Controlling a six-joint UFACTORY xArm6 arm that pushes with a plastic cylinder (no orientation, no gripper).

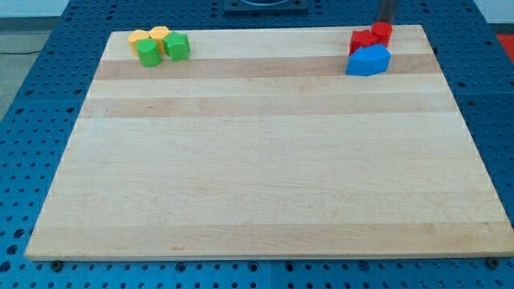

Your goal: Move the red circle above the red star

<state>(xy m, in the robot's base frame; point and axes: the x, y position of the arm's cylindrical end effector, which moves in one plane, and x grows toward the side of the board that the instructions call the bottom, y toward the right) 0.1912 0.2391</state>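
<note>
Near half of the table (265, 201) is bare wood, nothing to bump. Far left there's a yellow and green cluster (161, 45), well out of it. Far right, a blue block (368, 61) touches two red blocks. I think the red circle (381, 33) sits just behind the red star (363, 40). My tip (385, 22) hangs right behind the circle; no hand here, just a rod holding nothing. Risk: any shove drags the star or blue along, they're packed tight.

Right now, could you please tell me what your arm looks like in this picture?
Only my rod shows: a short, straight, dark grey stick entering at the view's top edge. My tip ends just above the red blocks. No cables, markings or the rest of the arm are visible.
</note>
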